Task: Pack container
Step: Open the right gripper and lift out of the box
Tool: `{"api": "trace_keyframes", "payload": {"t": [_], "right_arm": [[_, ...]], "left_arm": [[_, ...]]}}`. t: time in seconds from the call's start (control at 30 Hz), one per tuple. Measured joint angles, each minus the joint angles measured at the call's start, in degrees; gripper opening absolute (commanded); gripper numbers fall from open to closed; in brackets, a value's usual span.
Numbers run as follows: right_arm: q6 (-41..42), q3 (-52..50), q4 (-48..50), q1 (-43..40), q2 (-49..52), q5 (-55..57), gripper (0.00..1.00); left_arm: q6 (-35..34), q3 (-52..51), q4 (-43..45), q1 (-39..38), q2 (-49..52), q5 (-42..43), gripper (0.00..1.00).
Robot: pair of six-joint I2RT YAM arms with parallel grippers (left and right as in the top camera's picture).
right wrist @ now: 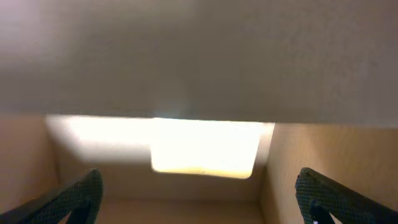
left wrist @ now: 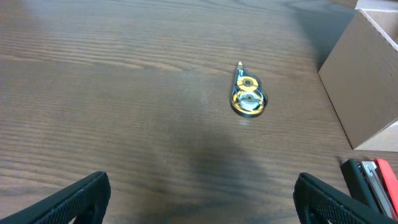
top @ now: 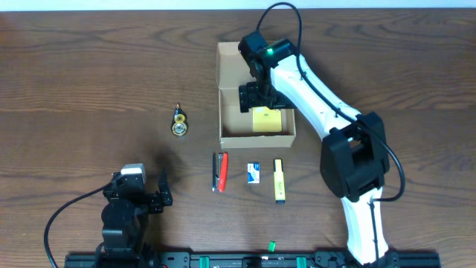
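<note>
- Left hand: nearest the lens in the left wrist view. Its two dark fingers are spread wide at the lower corners, with bare bench between them and nothing held. In the overhead view it sits at the near left of the bench.
- Correction-tape roller: a clear body with yellow wheels, lying flat on the bench. It is ahead of the left hand and well apart from it, and left of the container.
- Container: a tan cardboard box standing at the centre of the bench, towards the far side. It is open, with the flap lid folded back on the far side.
- Red-and-black tool: lies on the bench just in front of the container's near left corner.
- Small blue-and-white block: lies to the right of the tool, in the same row.
- Yellow marker: lies to the right of the block, lengthwise towards the container.
- Pale-yellow pad: lies flat on the container floor, right of centre and towards the near wall.
- Right hand: reaches down into the container at the pad's far edge with its fingers spread and gripping nothing. It does not touch the pad.
- Right arm: white, rising from the near right and slanting across to the container.
</note>
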Motion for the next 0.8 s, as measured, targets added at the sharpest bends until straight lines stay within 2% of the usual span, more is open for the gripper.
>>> {"api": "trace_keyframes", "payload": {"t": [0.23,0.4,0.57,0.8], "right_arm": [[-1.99,11.02,-4.15,3.13,0.0,1.01,0.98],[-2.45,21.33,-13.73,4.24,0.04,3.02,0.99],[1.38,32.72,-24.52,4.24,-0.35,6.36,0.99],[5.99,34.69,-25.51,4.26,-7.87,6.01,0.99]], "left_arm": [[-0.02,0.0,0.0,0.0,0.0,0.0,0.95],[-0.02,0.0,0.0,0.0,0.0,0.0,0.95],[0.0,0.0,0.0,0.0,0.0,-0.02,0.95],[0.0,0.0,0.0,0.0,0.0,0.0,0.95]]}}
